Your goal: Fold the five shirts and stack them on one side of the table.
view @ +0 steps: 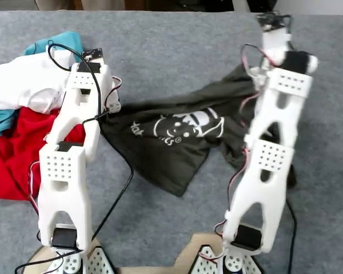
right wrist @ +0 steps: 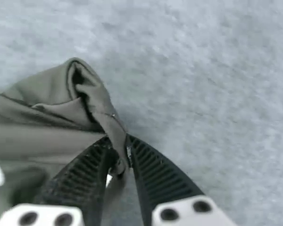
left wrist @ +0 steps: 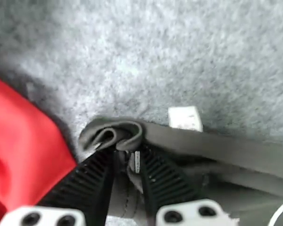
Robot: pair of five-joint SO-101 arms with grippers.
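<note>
Dark olive shirt (view: 177, 142) with a white print lies rumpled on the grey table (view: 177, 51), strung between both arms. Left gripper (left wrist: 127, 153) has its jaws clamped on a bunched fold at one end of it, and right gripper (right wrist: 120, 146) is pinched tight on a fold at the opposite end. Red shirt (view: 11, 154), white shirt (view: 23, 83) and teal shirt (view: 63, 41) are heaped just beside the olive shirt's left-gripper end.

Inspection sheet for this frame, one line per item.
Surface: grey table surface.
Job's things: dark shirt spread unfolded between the arms; red shirt, white shirt and teal shirt heaped beside the left arm.
Clutter: nothing seen.
End effectors: left end effector shut on the dark shirt's edge; right end effector shut on another bunched edge.
Cables: black cable loops over the left arm and trails across the table.
Surroundings: a thin strip of the room with dark furniture beyond the table's far edge.
</note>
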